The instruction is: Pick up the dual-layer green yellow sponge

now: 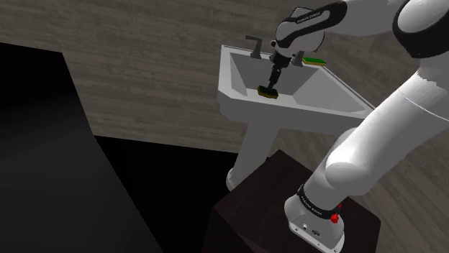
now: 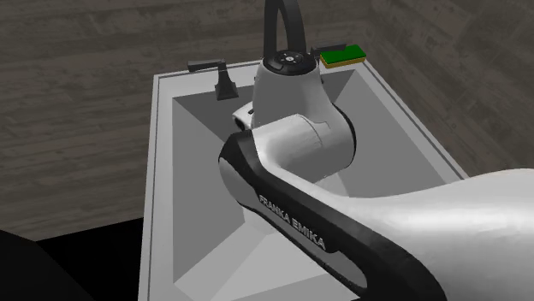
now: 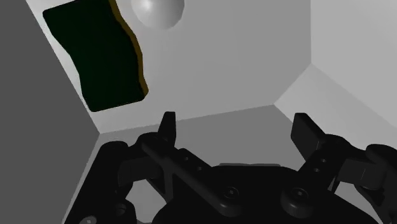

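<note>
A dark green sponge with a yellow edge [image 1: 268,91] lies on the floor of the white pedestal sink [image 1: 288,116]. My gripper [image 1: 273,82] hangs just above it inside the basin. In the wrist view this sponge [image 3: 95,57] lies flat next to the drain [image 3: 158,11], off to the side beyond one finger and not between them. The gripper [image 3: 236,132] is open and holds nothing. A second green and yellow sponge [image 1: 314,61] rests on the sink's back rim, and shows again in the second exterior view [image 2: 342,56].
A dark faucet [image 1: 253,47] stands on the back rim [image 2: 163,171], with its handle [image 2: 218,73] and tall black spout [image 2: 282,26]. The basin walls slope steeply around the gripper. The dark stand [image 1: 252,208] sits below the sink, and a black area [image 1: 43,158] lies at the shoulder view's left.
</note>
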`<state>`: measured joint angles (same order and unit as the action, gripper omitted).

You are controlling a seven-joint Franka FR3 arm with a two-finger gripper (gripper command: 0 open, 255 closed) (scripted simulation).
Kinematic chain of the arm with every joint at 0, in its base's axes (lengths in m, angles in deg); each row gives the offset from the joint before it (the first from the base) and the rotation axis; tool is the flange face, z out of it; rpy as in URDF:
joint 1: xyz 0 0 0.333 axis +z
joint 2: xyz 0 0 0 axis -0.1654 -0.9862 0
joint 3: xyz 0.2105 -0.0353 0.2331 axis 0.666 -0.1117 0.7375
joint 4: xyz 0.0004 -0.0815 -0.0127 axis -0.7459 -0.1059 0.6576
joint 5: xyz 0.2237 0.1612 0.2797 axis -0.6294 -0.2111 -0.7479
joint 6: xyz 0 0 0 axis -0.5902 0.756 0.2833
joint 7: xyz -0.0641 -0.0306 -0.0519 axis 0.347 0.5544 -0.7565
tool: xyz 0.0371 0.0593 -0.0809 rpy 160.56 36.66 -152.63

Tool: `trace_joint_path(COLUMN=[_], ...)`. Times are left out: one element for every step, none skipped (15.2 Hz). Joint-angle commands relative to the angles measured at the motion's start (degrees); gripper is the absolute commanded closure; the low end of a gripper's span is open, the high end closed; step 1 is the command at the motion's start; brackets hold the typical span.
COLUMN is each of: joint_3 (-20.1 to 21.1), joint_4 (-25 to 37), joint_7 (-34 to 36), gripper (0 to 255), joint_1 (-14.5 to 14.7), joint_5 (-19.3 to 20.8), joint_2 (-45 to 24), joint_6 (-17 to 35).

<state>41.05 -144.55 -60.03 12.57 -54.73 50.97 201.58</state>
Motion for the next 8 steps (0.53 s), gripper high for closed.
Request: trace_joint_path(joint_3=[-2.40, -3.03, -3.44, -3.53, -3.33, -2.82, -2.21, -1.50], joint_4=[4.20, 6.33, 8.59, 10.96, 13.45, 16.05, 18.76, 21.58], joint_7=[-7.57, -11.06, -14.49, -17.81, -20.94, -23.84, -26.50, -28.94], gripper=[0, 0, 0, 0, 0, 0, 0, 0], joint_1=[0.62, 0.46, 0.07, -0.64, -1.63, -2.90, -4.26, -5.70], joint_5=[-5.19, -7.89, -10.66, -13.39, -16.00, -18.40, -20.61, -22.62], joint_2=[-6.06, -8.98, -11.94, -14.90, -17.83, -20.68, -23.47, -26.20], joint_6=[0.87, 0.91, 0.77, 0.45, -0.03, -0.63, -1.35, -2.15])
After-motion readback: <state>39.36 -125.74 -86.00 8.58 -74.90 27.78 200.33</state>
